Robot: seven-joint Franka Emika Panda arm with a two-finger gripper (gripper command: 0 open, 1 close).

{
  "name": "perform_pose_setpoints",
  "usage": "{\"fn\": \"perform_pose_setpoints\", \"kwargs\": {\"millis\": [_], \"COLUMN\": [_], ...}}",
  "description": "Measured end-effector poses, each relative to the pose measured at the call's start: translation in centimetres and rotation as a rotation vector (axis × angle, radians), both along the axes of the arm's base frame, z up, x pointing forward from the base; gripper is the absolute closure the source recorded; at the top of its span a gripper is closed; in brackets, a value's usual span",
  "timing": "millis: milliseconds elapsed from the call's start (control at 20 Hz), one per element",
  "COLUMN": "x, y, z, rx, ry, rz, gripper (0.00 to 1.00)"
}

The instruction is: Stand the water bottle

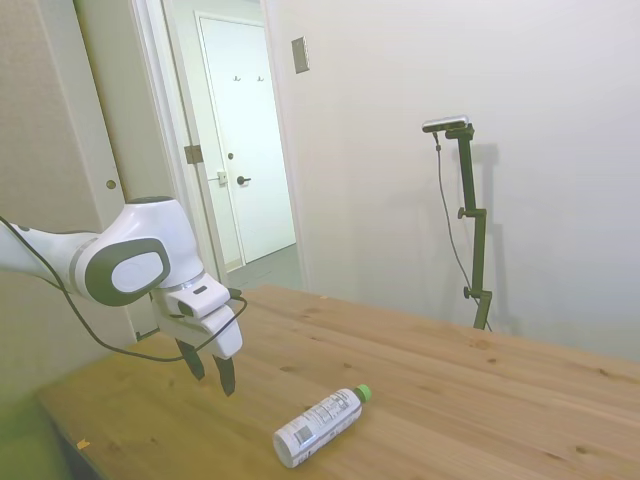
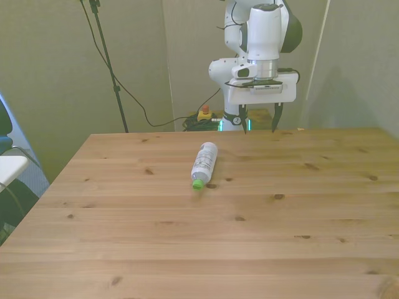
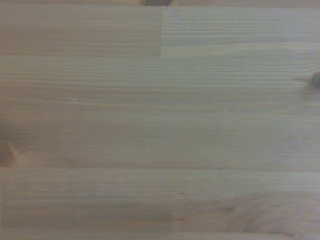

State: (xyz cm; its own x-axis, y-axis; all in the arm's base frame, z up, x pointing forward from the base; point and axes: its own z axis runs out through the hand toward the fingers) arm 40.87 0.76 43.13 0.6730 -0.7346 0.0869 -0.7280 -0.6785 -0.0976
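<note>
The water bottle (image 1: 318, 427) (image 2: 204, 163) lies on its side on the wooden table (image 2: 249, 237), a small clear bottle with a white printed label and a green cap. In the front view its cap points toward the camera. My gripper (image 1: 211, 372) (image 2: 258, 123) hangs open and empty above the table's far edge, off to the front view's right of the bottle and apart from it. The wrist view holds only bare wood planks (image 3: 160, 120); the bottle is out of that picture.
A wall and a white door (image 1: 245, 140) stand behind the table in the side view. Cables and a red button (image 2: 203, 113) lie on a wooden stand past the table's far edge in the front view.
</note>
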Motion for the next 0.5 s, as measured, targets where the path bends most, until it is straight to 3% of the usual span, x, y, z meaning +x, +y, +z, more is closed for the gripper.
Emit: {"fn": "perform_pose_setpoints", "kwargs": {"millis": [250, 500], "x": [0.3, 2.9], "y": [-0.8, -6.9], "z": [0.4, 2.6], "rx": [-0.003, -0.039], "ry": [-0.017, -0.07], "rz": [-0.013, -0.102], "gripper": [0.0, 0.0]}}
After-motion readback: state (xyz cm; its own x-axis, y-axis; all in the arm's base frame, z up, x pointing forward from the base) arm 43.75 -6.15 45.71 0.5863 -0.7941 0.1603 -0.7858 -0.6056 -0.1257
